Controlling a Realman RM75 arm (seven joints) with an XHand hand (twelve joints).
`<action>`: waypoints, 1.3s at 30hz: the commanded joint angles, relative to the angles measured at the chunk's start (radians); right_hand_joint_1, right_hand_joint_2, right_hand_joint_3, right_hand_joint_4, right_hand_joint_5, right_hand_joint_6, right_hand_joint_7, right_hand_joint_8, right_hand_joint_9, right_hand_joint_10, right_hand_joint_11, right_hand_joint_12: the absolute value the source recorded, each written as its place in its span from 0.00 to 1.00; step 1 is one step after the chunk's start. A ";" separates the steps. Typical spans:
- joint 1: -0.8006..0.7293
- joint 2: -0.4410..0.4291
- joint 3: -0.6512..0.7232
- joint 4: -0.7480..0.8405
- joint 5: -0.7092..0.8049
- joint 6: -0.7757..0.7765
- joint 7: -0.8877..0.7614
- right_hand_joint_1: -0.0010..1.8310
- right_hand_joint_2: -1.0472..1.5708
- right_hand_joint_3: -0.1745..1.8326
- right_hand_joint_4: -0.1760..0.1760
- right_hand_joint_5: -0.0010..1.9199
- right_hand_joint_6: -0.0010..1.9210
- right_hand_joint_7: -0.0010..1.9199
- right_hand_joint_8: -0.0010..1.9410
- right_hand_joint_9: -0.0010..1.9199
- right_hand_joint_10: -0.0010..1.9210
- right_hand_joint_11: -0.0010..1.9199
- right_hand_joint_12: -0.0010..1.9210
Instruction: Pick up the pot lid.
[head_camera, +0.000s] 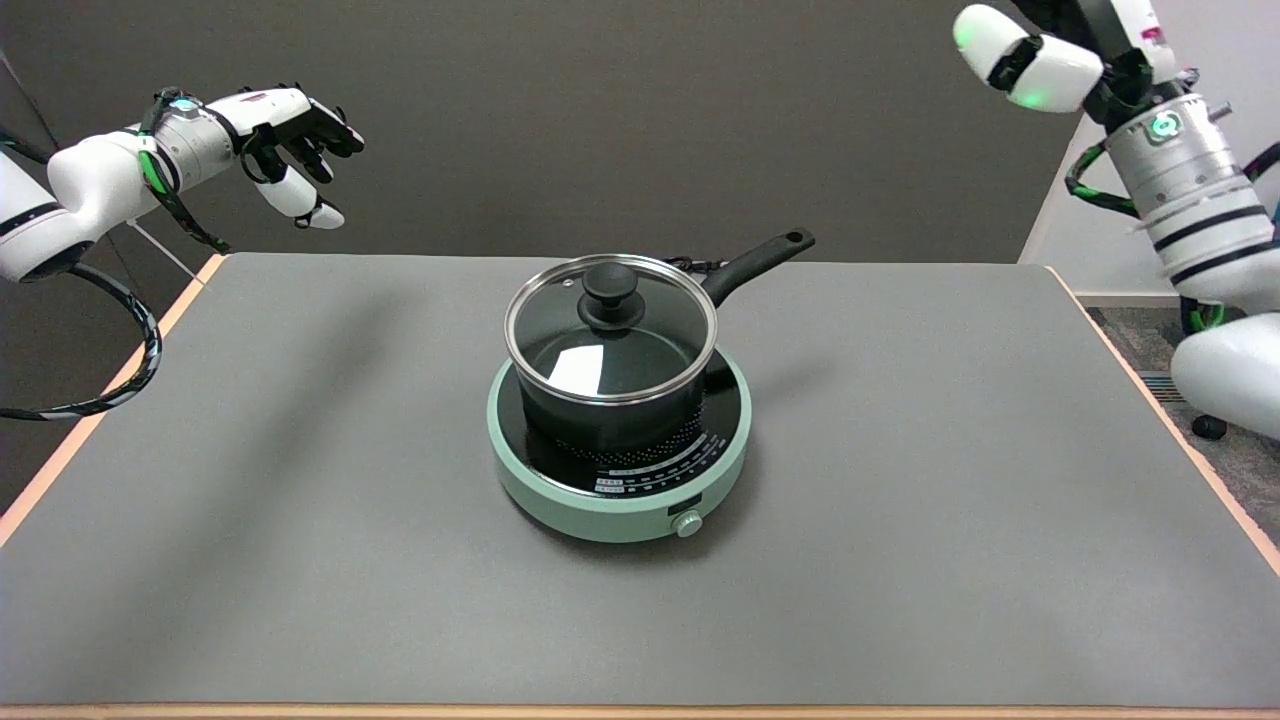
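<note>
A grey-topped table (900, 520) with a pale wooden edge runs across the frame. Near its middle, slightly toward the far edge, sits a round mint-green induction cooker (620, 490), its dial facing the near edge. It is the only item resting directly on the tabletop. A black pot (610, 410) stands on the cooker's dark plate, its handle angled toward the far right corner.

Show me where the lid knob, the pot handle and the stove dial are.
lid knob (611, 293), head view, top of the black knob
pot handle (757, 260), head view, middle of the black handle
stove dial (687, 524), head view, face of the green dial
</note>
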 joint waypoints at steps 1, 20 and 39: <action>0.391 0.004 -0.270 0.045 0.074 -0.328 -0.003 0.35 0.64 0.57 0.74 0.27 0.12 0.25 0.08 0.24 0.12 0.16 0.29; 0.592 0.003 -0.370 0.122 -0.116 -0.800 -0.003 0.37 0.64 0.59 0.76 0.28 0.16 0.28 0.09 0.25 0.17 0.18 0.36; 1.123 -0.101 -0.591 0.105 0.427 -1.498 -0.812 0.40 0.63 0.59 0.68 0.21 0.10 0.19 0.08 0.20 0.12 0.13 0.26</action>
